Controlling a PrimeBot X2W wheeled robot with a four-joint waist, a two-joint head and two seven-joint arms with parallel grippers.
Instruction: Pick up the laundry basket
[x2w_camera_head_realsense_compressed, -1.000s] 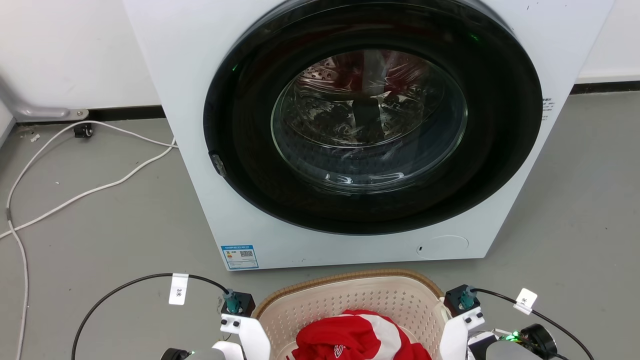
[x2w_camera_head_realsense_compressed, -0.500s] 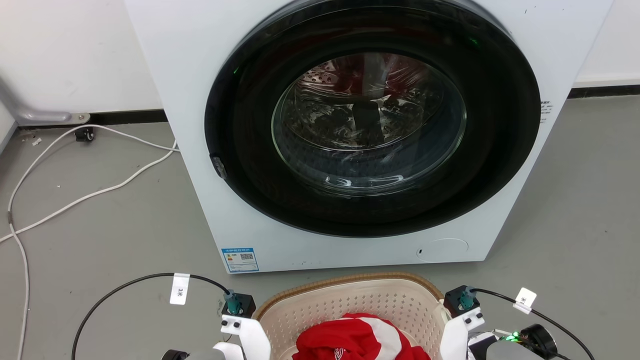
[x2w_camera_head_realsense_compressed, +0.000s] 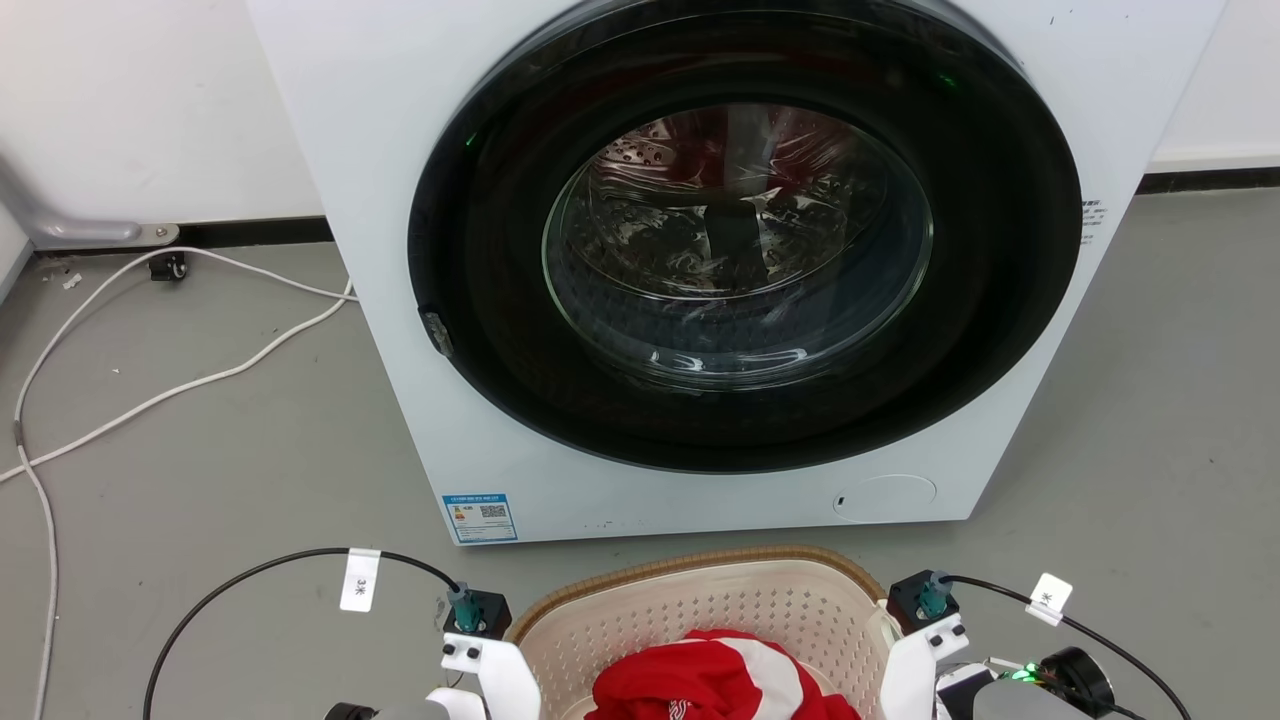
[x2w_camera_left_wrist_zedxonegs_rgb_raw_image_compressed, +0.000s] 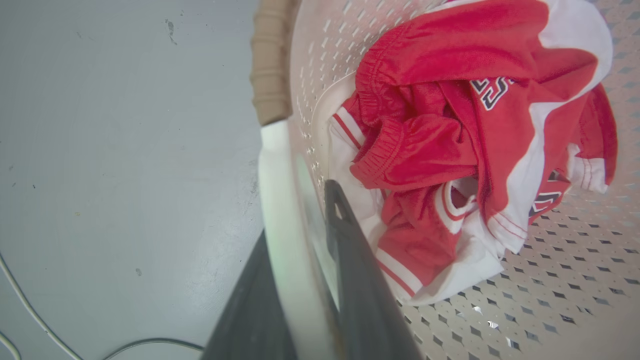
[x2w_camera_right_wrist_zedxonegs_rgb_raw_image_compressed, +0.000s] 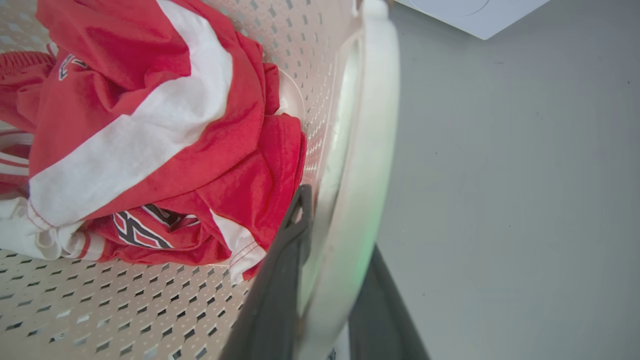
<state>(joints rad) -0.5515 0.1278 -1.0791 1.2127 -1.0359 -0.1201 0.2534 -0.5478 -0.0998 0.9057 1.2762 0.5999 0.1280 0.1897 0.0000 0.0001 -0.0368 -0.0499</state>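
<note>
The laundry basket (x2w_camera_head_realsense_compressed: 700, 595), cream with perforated walls and a brown woven-look rim, sits at the bottom of the head view in front of the washer. Red and white garments (x2w_camera_head_realsense_compressed: 720, 680) lie in it. In the left wrist view my left gripper (x2w_camera_left_wrist_zedxonegs_rgb_raw_image_compressed: 296, 215) is shut on the white side handle (x2w_camera_left_wrist_zedxonegs_rgb_raw_image_compressed: 277, 165), one finger inside the basket wall and one outside. My right gripper (x2w_camera_right_wrist_zedxonegs_rgb_raw_image_compressed: 339, 220) clamps the opposite white handle (x2w_camera_right_wrist_zedxonegs_rgb_raw_image_compressed: 367, 125) the same way. Both white wrists (x2w_camera_head_realsense_compressed: 485, 655) flank the basket. I cannot tell whether the basket is off the floor.
A white front-loading washer (x2w_camera_head_realsense_compressed: 380, 150) with a shut dark round door (x2w_camera_head_realsense_compressed: 740, 240) stands just beyond the basket. White cables (x2w_camera_head_realsense_compressed: 200, 375) trail over the grey floor at the left. Black cables (x2w_camera_head_realsense_compressed: 260, 570) loop from both wrists. Bare floor lies either side.
The whole head picture has shifted down a few pixels, so the camera moved. Both grippers keep the same hold on the basket handles.
</note>
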